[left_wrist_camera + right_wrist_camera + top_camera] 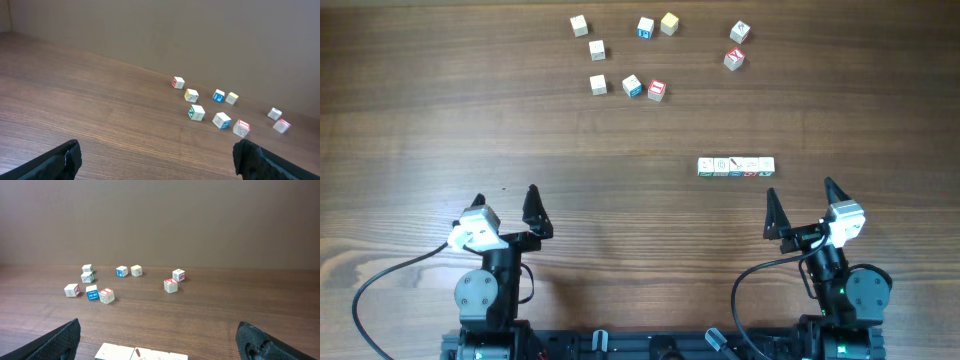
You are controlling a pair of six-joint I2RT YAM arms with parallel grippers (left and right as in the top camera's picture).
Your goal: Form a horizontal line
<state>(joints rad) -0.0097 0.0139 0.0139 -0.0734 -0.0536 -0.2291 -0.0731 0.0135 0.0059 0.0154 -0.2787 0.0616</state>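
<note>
Horizontal line [736,166]: five cubes touching, long axis left–right, right of centre, just beyond right gripper [801,190]. Left gripper [505,197] well apart from it. Both jaws spread wide, empty. Loose cubes [632,86] scattered far side.

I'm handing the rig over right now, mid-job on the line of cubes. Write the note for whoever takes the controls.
Left claw: open, empty, near its base.
Right claw: open, empty, just short of the row.
Row of five cubes: straight, touching side to side, running left to right on the table, ahead of the right claw.
Nine loose cubes: scattered at the far side, apart from the row.
Done: the line looks formed.
Left: probably nothing, unless more cubes should join.
</note>
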